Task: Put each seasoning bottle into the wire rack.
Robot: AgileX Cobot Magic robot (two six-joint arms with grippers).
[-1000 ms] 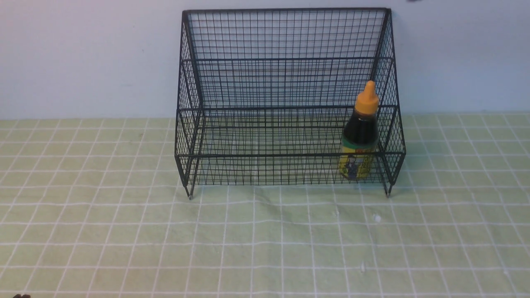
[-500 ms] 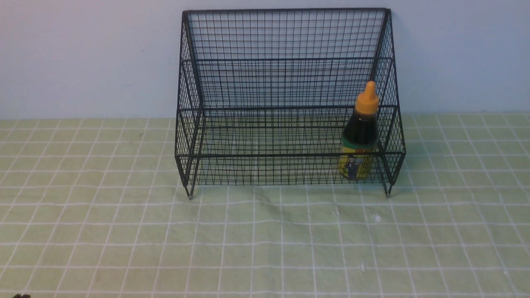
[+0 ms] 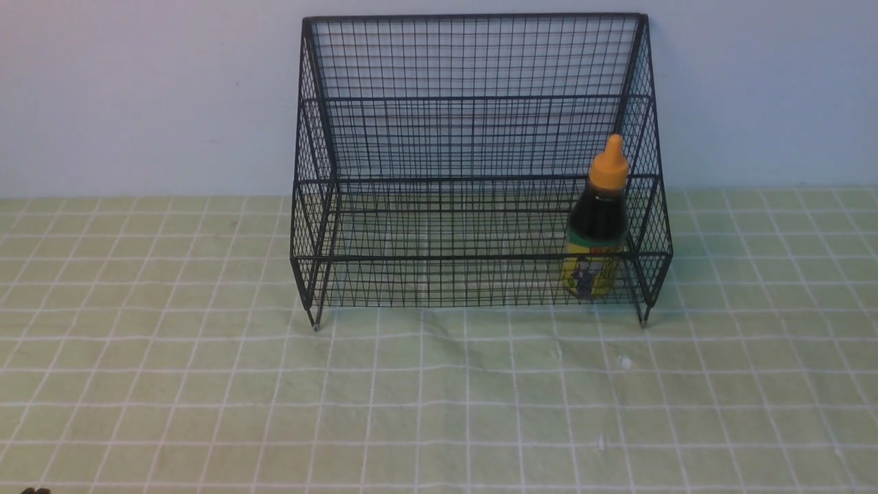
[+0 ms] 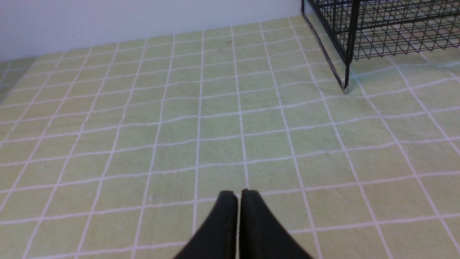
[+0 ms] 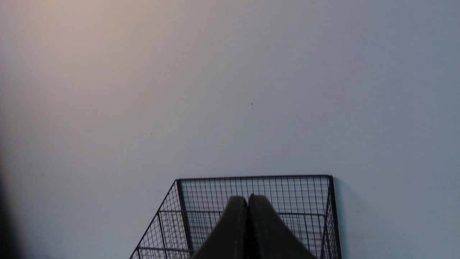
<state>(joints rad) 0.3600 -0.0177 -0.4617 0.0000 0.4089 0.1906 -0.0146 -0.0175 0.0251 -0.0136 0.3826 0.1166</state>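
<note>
The black wire rack [image 3: 473, 123] stands at the back of the table against the wall. One seasoning bottle [image 3: 597, 223], dark with an orange nozzle cap and a yellow-green label, stands upright in the rack's lowest tier at its right end. My left gripper [image 4: 239, 192] is shut and empty, low over the cloth, with the rack's front left foot [image 4: 345, 89] ahead of it. My right gripper [image 5: 248, 198] is shut and empty, raised high and facing the top of the rack's grid back [image 5: 255, 190]. Neither gripper shows in the front view.
A light green cloth with a white grid [image 3: 439, 398] covers the table. A pale wall [image 3: 137, 96] rises right behind the rack. A small dark bit [image 3: 34, 490] shows at the front view's bottom left corner.
</note>
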